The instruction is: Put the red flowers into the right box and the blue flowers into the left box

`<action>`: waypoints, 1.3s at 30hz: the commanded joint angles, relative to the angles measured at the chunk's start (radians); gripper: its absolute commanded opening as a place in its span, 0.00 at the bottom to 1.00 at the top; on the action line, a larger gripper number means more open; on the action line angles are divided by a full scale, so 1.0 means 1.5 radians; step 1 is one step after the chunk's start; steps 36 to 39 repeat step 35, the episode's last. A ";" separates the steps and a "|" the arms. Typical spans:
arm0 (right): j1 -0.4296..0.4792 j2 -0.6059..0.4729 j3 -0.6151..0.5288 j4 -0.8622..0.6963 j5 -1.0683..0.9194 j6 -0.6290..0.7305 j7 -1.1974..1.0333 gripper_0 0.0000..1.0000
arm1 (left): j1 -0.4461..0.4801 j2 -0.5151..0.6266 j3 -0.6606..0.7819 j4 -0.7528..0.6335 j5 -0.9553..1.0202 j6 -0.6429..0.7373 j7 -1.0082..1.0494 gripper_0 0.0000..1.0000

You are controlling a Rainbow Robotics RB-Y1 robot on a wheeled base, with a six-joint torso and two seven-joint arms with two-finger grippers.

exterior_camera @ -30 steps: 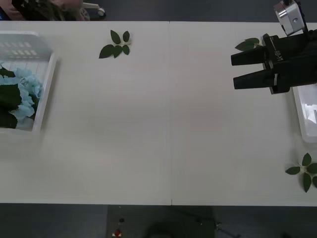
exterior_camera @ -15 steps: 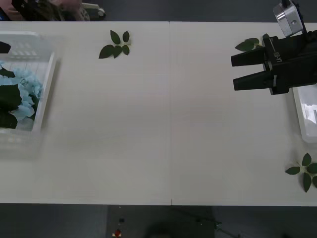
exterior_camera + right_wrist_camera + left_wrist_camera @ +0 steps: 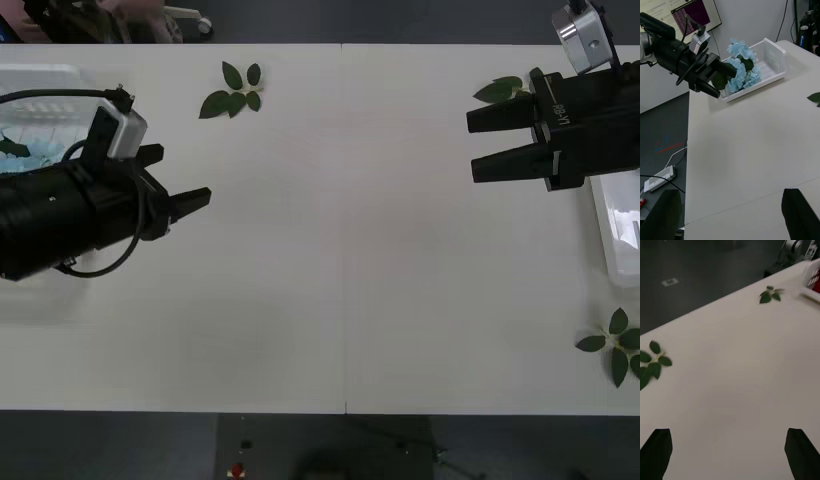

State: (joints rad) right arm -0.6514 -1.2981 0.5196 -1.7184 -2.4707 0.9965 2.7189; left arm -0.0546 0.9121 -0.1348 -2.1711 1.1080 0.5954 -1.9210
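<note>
Here, table middle (image 3: 340,250): bare, open between the arms.
Leaf sprigs (image 3: 232,90): three, near edges.
Left gripper (image 3: 192,198): parted, empty, beside left box (image 3: 775,56).
Right gripper (image 3: 482,142): parted, empty.

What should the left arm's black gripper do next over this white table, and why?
Probably draw the left gripper back to rest. It is open and empty, the pale blue fluffy flowers lie in the translucent white left box, and the white table bears loose green leaf sprigs, no flower to fetch. The right gripper waits open at the table's right.
</note>
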 commanded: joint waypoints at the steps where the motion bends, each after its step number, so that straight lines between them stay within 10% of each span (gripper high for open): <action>1: -0.010 0.005 -0.016 -0.006 0.000 0.002 -0.009 0.78 | 0.006 0.069 -0.050 -0.059 0.011 -0.103 0.036 0.87; 9: -0.010 0.005 -0.016 -0.006 0.000 0.002 -0.009 0.78 | -0.110 0.200 -0.185 -0.098 0.032 -0.198 0.056 0.87; 17: -0.010 0.005 -0.016 -0.006 0.000 0.002 -0.009 0.78 | -0.217 0.166 -0.283 -0.064 0.041 -0.221 0.068 0.87; 39: -0.010 0.005 -0.016 -0.006 0.000 0.002 -0.009 0.78 | -0.220 0.156 -0.284 -0.054 0.042 -0.226 0.069 0.87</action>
